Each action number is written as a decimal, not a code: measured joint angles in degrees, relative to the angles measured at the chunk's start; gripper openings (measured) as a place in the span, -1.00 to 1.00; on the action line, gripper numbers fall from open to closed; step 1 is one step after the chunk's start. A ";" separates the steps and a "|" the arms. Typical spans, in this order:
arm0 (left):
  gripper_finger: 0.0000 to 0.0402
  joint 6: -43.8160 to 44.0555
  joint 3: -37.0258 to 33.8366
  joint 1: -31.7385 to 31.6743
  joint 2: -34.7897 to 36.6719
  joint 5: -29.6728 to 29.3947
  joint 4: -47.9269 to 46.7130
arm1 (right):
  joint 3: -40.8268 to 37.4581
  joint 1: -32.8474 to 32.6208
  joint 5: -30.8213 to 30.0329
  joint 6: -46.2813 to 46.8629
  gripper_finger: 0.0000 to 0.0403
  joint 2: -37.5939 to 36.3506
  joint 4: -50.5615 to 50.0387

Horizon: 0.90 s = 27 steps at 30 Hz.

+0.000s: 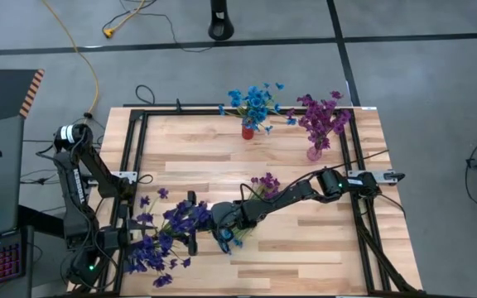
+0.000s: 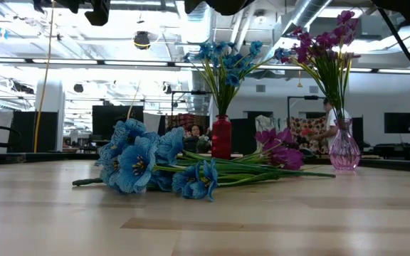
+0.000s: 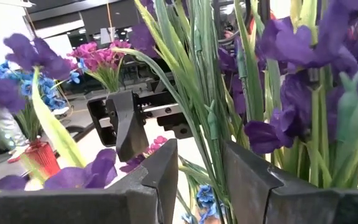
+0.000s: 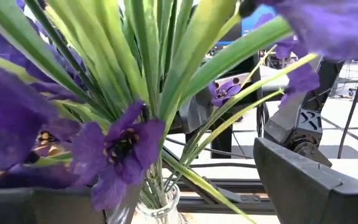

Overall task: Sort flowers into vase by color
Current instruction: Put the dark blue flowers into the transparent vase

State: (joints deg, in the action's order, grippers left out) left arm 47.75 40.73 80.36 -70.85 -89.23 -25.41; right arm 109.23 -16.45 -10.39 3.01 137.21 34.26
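Table (image 1: 305, 248): wooden top with a dark frame around it, seen from above, both arms reaching over its near half.
Red vase (image 1: 248, 131): standing at the far edge of the table, holding blue flowers (image 1: 253, 103); in the low view it is showing behind the loose pile.
Pink vase (image 1: 314, 152): clear pink glass, standing just right of the red vase, holding magenta flowers (image 1: 323, 116).
Violet flowers (image 1: 166, 240): dark indigo bunch sitting well nearer than the red vase, toward the table's left front corner; in the right wrist view their stems are going down into a clear glass vase (image 4: 157, 202).
Loose flowers (image 2: 155, 165): blue and a few magenta stems lying flat on the table in front of the red vase, touching one another.
Left gripper (image 3: 201, 177): sitting at the violet bunch, its fingers (image 3: 166, 174) standing apart with green stems passing through the gap; not clamped on anything.
Right gripper (image 1: 224, 238): reaching in from the right, hanging just right of the violet bunch and over blue blossoms on the table; its fingers are apart.
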 joint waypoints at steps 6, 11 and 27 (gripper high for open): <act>-0.45 -0.57 0.00 0.00 0.00 0.80 0.04 | 0.00 0.00 0.02 0.00 0.59 0.00 0.00; -0.45 -4.18 0.00 0.00 0.02 3.08 0.12 | 0.00 0.00 0.02 0.01 0.59 0.00 -0.05; -0.38 -3.55 0.00 -0.16 0.02 -0.22 0.02 | 0.02 0.00 0.02 0.11 0.59 0.00 0.59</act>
State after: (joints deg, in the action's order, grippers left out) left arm 44.20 40.73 80.20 -70.83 -89.45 -25.39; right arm 109.25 -16.45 -10.37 3.12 137.21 34.86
